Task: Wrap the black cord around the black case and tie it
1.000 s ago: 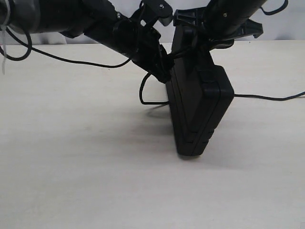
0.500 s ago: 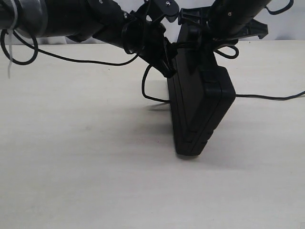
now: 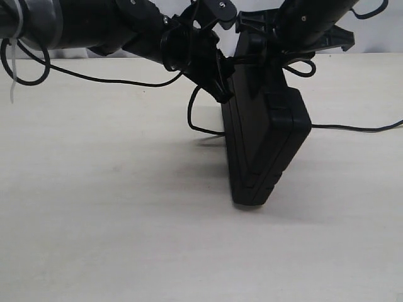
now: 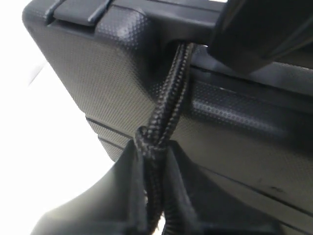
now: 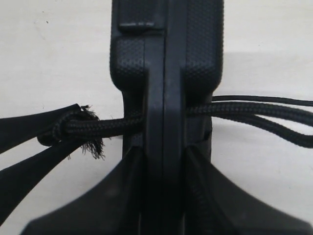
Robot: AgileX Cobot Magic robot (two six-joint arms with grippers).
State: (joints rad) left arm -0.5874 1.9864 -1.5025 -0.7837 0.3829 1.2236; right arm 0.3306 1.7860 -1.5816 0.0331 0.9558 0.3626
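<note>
The black case (image 3: 264,141) stands tilted on one narrow end on the table. My right gripper (image 3: 259,47) holds its upper end, and in the right wrist view the case's edge (image 5: 166,73) fills the gap between the right gripper's (image 5: 164,156) fingers. The black cord (image 5: 117,125) runs through the handle slot. Its frayed end (image 5: 88,142) sticks out on one side, pinched by my left gripper's fingers (image 5: 29,129). In the left wrist view the left gripper (image 4: 152,152) is shut on the braided cord (image 4: 171,93), close against the case's face (image 4: 122,73).
Slack cord loops down beside the case (image 3: 191,119) and trails off across the table to the right (image 3: 352,129). A thin arm cable (image 3: 94,79) with a white zip tie (image 3: 12,94) hangs from the left arm. The pale table (image 3: 94,220) stretches toward the front.
The left arm has shifted a little up and to the right against the case. Over the last half second nothing has visibly moved.
</note>
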